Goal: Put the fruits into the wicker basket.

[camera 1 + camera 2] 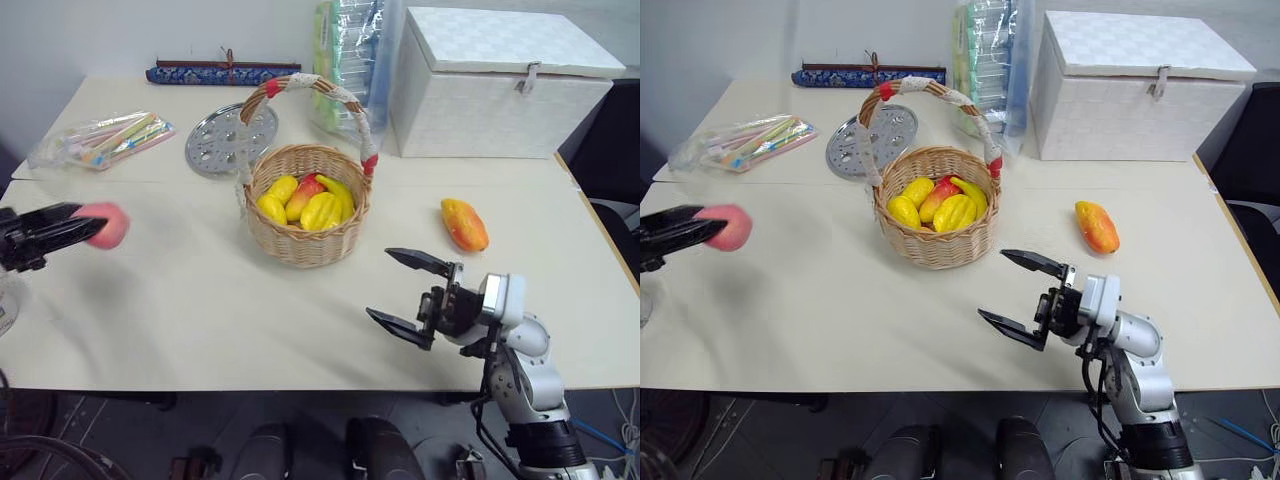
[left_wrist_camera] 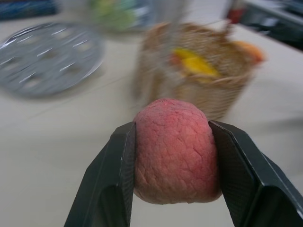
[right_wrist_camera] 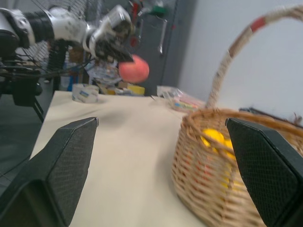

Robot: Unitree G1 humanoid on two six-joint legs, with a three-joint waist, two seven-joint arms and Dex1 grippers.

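The left gripper [image 1: 88, 229] has its jaws pinching the peach [image 1: 108, 224], one finger on each side of the pink-red fruit, which is held up off the counter [image 1: 200, 300] over its left edge. The right gripper [image 1: 410, 292] has its jaws spread wide with nothing between them, near the counter's front edge, right of the middle, pointing toward the left.

The wicker basket [image 1: 300, 240] stands about mid-counter, between the two grippers and farther back than both. Inside it lie ridged yellow fruits [image 1: 320, 210] and a reddish piece among them. Its arched handle [image 1: 345, 100] stands upright, white with red ends.

The mango [image 1: 464, 224] lies on the counter to the right of the basket, well apart from it, toward the right edge.

Toward the back edge are a round metal tray [image 1: 215, 140], a white lidded box [image 1: 500, 85] at the back right corner, and a clear bag of coloured sticks [image 1: 105, 140] at back left.
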